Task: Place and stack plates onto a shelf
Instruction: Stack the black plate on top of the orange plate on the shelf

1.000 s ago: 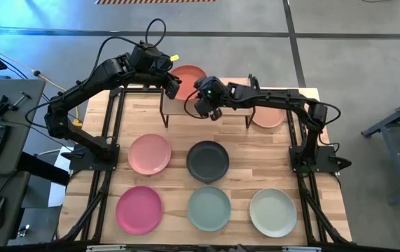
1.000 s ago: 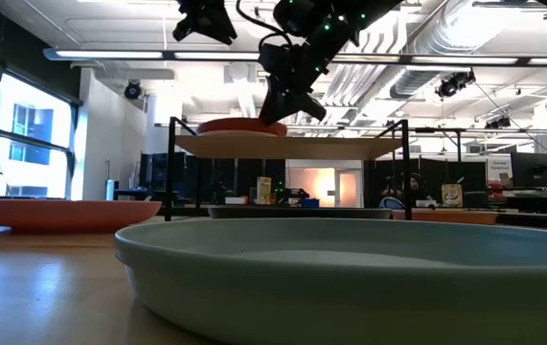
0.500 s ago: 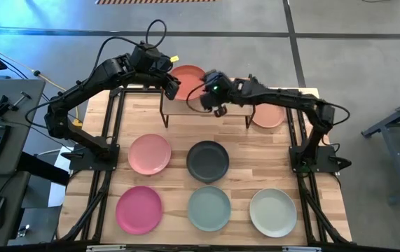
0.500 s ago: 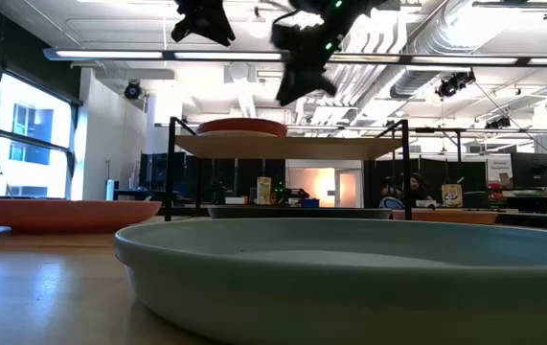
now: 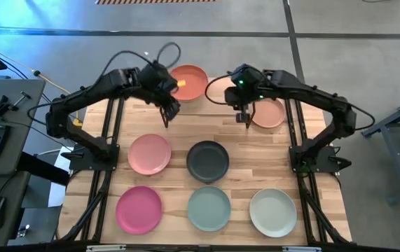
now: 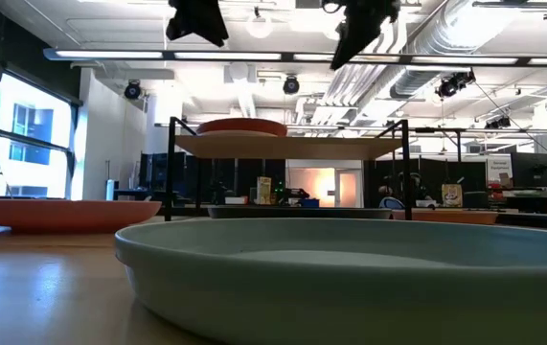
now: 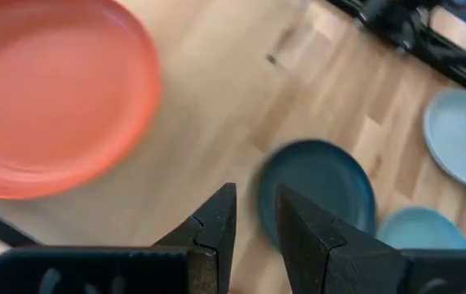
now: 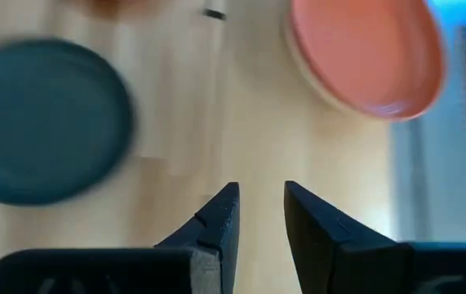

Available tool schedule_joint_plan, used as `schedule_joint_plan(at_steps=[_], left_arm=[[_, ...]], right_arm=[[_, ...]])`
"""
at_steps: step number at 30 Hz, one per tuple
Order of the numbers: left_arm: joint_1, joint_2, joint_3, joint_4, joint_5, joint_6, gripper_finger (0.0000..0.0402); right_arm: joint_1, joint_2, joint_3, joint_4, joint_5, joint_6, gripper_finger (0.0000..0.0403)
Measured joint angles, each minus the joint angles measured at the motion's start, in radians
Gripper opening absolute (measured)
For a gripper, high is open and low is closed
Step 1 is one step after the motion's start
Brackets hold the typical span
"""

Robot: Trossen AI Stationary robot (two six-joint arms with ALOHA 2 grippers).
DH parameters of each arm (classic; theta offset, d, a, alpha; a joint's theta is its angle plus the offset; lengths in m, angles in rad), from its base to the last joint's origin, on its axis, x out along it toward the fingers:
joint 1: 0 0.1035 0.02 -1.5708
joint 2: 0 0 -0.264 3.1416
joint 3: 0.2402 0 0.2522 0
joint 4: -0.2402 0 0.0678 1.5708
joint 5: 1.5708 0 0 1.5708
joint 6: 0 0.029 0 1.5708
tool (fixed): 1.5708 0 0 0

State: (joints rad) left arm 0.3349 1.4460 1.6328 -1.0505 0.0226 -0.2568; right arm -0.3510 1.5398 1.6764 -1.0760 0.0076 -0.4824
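Shelf (image 5: 207,94): set at the far middle of the table (image 5: 150,115); a stack of two plates, terracotta on top of a paler one, is carried on its left part, the right part is seen bare.
Plates on table: peach plate (image 5: 267,113) just right of the shelf; pink plate (image 5: 149,154), charcoal plate (image 5: 208,160), magenta plate (image 5: 139,209), pale teal plate (image 5: 209,208) and off-white plate (image 5: 273,212) are laid in two rows nearer the front.
Left hand (image 5: 171,110): held above the shelf's left front corner, empty, fingers a narrow gap apart.
Right hand (image 5: 244,115): held above the shelf's right front corner, beside the peach plate, empty, fingers a narrow gap apart.
Step in hand: judged to be the approach to the next plate.
Method: the fingers are to be opened wider, then brought down over one rim edge, so the plate is pinched at its lip.
Caution: the shelf legs are to be cleared during descent; the lifted plate is to be kept level.
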Motion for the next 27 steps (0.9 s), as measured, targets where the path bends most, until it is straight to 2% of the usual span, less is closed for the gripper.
schedule_joint_plan(at_steps=[3,9,19,27], left_arm=[[-0.058,0.000,-0.044,0.002,0.002,-0.041,0.0074],[-0.145,0.000,-0.166,0.032,0.000,-0.140,0.0074],[-0.236,0.000,-0.381,0.238,-0.001,-0.268,0.0074],[-0.274,0.000,-0.502,0.392,-0.001,-0.333,0.0074]], right_arm=[[0.013,-0.026,0.000,-0.042,-0.047,0.118,0.0081],[0.061,-0.047,0.000,-0.103,-0.045,0.279,0.0081],[0.174,-0.050,0.000,-0.194,-0.040,0.509,0.0081],[0.271,-0.049,-0.005,-0.237,-0.001,0.677,0.0081]])
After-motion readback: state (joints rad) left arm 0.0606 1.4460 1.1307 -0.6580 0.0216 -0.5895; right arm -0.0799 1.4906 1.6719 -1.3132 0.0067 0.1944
